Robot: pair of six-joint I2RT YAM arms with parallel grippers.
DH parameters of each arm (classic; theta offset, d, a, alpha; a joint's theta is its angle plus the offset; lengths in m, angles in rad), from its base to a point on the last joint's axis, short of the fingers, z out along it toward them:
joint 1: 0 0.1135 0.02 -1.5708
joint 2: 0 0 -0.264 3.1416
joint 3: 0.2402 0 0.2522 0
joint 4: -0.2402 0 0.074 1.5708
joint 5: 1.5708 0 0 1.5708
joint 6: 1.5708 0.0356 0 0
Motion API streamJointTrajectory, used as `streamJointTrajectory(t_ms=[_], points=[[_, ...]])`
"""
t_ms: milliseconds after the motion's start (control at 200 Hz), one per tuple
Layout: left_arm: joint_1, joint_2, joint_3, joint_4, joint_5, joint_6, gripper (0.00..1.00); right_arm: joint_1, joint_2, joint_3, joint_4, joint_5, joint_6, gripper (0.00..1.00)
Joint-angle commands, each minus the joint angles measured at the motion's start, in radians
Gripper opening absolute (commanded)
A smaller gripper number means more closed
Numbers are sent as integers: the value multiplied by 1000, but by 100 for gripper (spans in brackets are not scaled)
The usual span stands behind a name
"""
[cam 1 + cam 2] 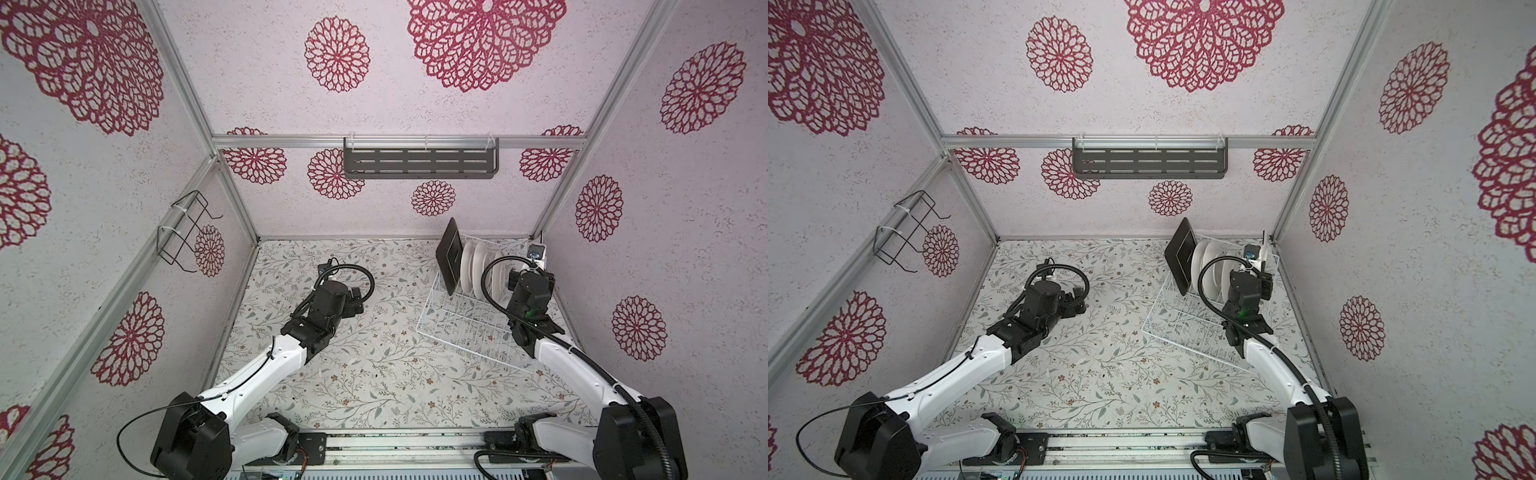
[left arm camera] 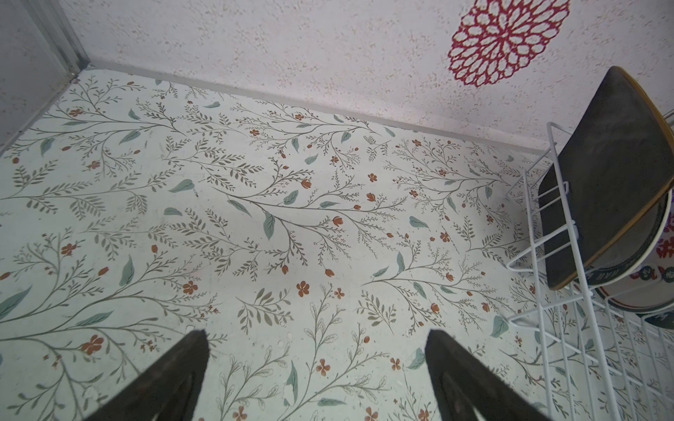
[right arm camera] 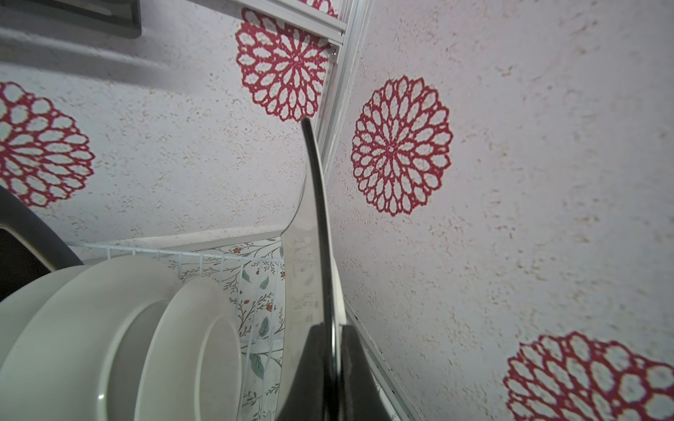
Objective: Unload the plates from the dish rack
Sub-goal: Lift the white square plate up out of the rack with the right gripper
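Observation:
The white wire dish rack (image 1: 465, 332) sits at the table's back right. A square black plate (image 1: 451, 255) and round white plates (image 1: 478, 266) stand upright in it. In the right wrist view my right gripper (image 3: 333, 326) is shut on the rim of a white plate with a dark edge (image 3: 310, 255), seen edge-on next to the right wall; three round white plates (image 3: 109, 328) stand beside it. My left gripper (image 2: 317, 333) is open above the bare floral table surface, left of the rack (image 2: 547, 291) and the black plate (image 2: 605, 182). In both top views the right wrist hides its gripper.
A dark grey slotted shelf (image 1: 419, 162) hangs on the back wall. A small black wire holder (image 1: 183, 232) hangs on the left wall. The right wall (image 3: 510, 182) runs close beside the held plate. The floral table surface (image 1: 374, 365) spreads in front of the rack.

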Motion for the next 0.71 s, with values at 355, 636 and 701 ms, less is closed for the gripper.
streamJointTrajectory(t_ms=[355,636,701], points=[[-16,-70,4,10,22,-35,97,41,-158,102,132,20,-27,0],[-22,-128,-40,42,52,-74,97,75,-205,117,117,45,-49,0],[-23,-140,-42,36,60,-82,97,79,-217,120,110,49,-46,0]])
